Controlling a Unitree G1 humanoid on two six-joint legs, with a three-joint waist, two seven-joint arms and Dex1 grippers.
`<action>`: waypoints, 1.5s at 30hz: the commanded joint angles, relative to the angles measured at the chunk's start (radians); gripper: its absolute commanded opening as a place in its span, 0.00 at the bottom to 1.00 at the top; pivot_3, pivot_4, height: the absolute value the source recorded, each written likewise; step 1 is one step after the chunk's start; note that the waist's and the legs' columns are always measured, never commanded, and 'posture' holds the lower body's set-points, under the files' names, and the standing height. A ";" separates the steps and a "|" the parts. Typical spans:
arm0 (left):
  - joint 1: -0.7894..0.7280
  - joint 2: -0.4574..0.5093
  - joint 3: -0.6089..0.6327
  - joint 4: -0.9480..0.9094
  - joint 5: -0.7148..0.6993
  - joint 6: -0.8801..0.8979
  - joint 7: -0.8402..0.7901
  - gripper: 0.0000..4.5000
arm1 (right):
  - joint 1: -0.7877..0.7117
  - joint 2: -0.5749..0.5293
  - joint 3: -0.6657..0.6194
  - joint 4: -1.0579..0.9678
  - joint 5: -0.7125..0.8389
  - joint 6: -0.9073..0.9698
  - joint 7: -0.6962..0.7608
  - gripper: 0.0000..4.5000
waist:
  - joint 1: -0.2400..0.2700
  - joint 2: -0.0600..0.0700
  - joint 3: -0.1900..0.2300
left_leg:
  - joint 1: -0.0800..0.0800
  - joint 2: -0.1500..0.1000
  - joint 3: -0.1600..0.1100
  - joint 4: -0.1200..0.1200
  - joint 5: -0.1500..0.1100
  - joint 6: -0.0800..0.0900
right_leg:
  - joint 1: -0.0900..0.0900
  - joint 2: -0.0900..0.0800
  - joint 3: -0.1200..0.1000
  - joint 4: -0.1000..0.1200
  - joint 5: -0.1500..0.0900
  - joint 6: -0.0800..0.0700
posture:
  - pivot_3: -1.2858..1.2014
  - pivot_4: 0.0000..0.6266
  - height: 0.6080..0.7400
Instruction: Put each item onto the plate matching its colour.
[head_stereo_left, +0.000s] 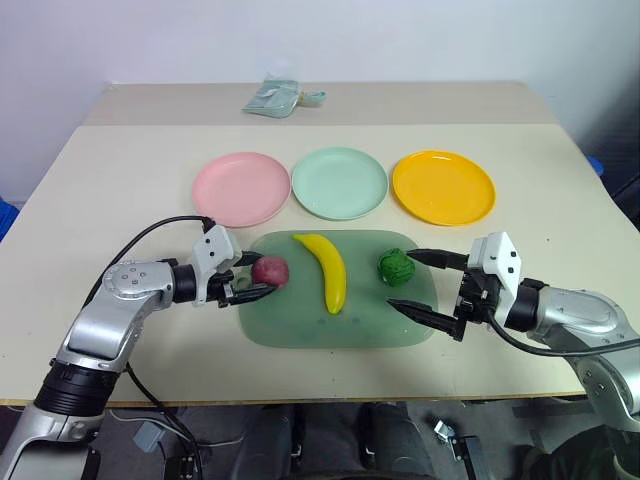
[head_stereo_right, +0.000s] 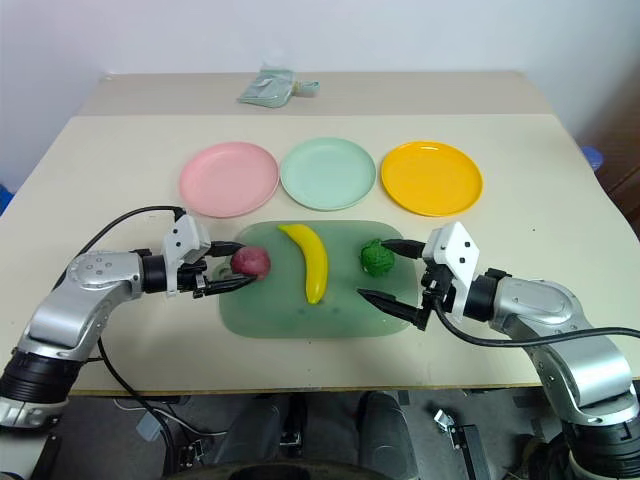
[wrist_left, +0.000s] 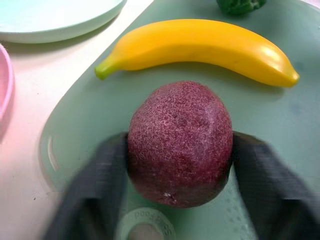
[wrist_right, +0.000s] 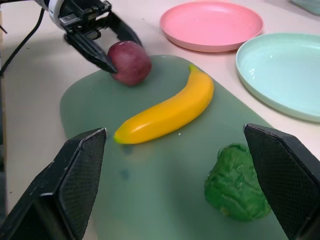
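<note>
Left wrist view: we have the left gripper (head_stereo_left: 255, 283) clamped on the maroon fruit (wrist_left: 180, 142), which sits on the green cutting board (head_stereo_left: 300, 325) beside the banana (head_stereo_left: 327, 270). Right gripper (head_stereo_left: 425, 285) gapes wide around the green broccoli ball (head_stereo_left: 396, 267), holding nothing. Risk: the round fruit could squirt from our fingertips on lifting and roll before reaching the pink plate (head_stereo_left: 240, 188).

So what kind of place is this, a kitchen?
Probably a robot test room, not a kitchen: a plain table against a bare wall, toy food on a green cutting board, and three empty coloured plates.
</note>
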 joint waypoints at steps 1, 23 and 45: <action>-0.008 -0.014 0.058 -0.021 -0.027 0.005 0.034 0.46 | -0.019 0.004 -0.001 -0.014 -0.001 -0.011 -0.006 1.00 | 0.000 0.000 0.000 | 0.000 0.000 0.000 0.000 0.000 0.000 | 0.000 0.000 0.000 0.000 0.000 0.000 | 0.52 0.24 1.00; -0.581 -0.262 0.141 0.753 0.198 0.037 0.599 0.78 | -0.144 0.112 0.080 0.023 -0.073 -0.018 -0.125 1.00 | 0.001 -0.005 0.001 | -0.003 -0.001 -0.002 0.009 -0.003 0.004 | 0.002 0.000 -0.003 0.006 0.000 0.002 | 0.52 0.24 1.00; 0.120 -0.032 0.265 -0.170 -0.099 -0.016 0.183 0.99 | -0.318 0.124 0.185 0.088 -0.132 0.160 -0.230 1.00 | -0.005 -0.004 0.001 | -0.002 0.000 -0.002 0.008 -0.003 0.003 | 0.001 -0.001 -0.002 0.002 0.000 0.001 | 0.52 0.24 1.00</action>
